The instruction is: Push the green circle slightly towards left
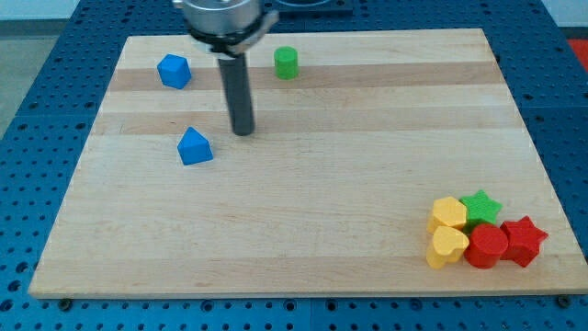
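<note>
Green circle (287,62) sits up near the board's top edge, around 12 o'clock.

My tip (243,131) is down at its 7 o'clock, apart from it; it's a bare rod, no fingers to open or close. Blue triangle-ish block (194,147) is near the tip's 8 o'clock, another blue block (174,71) at 10.

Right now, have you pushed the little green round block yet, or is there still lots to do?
Nothing looks done yet. The green round block stands untouched near the wooden board's top edge. In hand: my tip rests below it and to its left, apart from it. Left: get round to its right side, then nudge it slightly left.
</note>
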{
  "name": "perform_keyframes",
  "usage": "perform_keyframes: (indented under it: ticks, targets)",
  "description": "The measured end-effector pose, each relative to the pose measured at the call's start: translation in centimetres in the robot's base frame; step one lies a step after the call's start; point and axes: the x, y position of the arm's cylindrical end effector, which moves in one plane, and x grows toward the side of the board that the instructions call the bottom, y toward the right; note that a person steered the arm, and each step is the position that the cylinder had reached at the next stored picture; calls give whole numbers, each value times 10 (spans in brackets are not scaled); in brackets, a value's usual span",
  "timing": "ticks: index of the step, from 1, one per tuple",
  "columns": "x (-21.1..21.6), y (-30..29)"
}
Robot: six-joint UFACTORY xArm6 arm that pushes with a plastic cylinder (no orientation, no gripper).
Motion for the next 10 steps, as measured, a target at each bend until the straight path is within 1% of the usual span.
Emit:
perform_keyframes:
  ticks: [1,2,3,4,6,7,8,10]
  targets:
    - [0,-56]
    - [3,-96]
    - [26,-94]
    - [55,-64]
    - [78,48]
    - [87,86]
    - [91,67]
    - [91,-31]
